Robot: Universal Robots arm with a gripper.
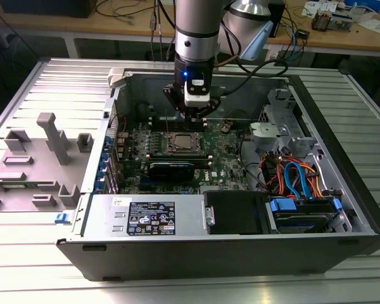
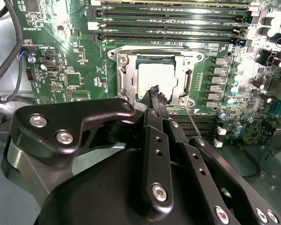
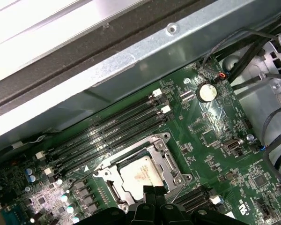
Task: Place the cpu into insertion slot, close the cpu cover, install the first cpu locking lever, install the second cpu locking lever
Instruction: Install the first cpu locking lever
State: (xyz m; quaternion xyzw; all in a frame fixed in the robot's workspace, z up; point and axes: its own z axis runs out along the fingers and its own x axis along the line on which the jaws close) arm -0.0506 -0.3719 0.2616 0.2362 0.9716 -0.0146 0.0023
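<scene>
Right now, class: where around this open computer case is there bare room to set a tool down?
Free: the ribbed table in front of the case. Crowded: the board around the cpu, near the claw, and the cables beside it.

The small square cpu [image 2: 157,75] has a dull, smudged silver-grey metal top; the thin silver cpu cover [image 2: 124,75] is shiny bare metal. The gripper [image 2: 154,90] is matt black metal, the ribbed silver desk [image 1: 342,282] satin-finished metal.
</scene>
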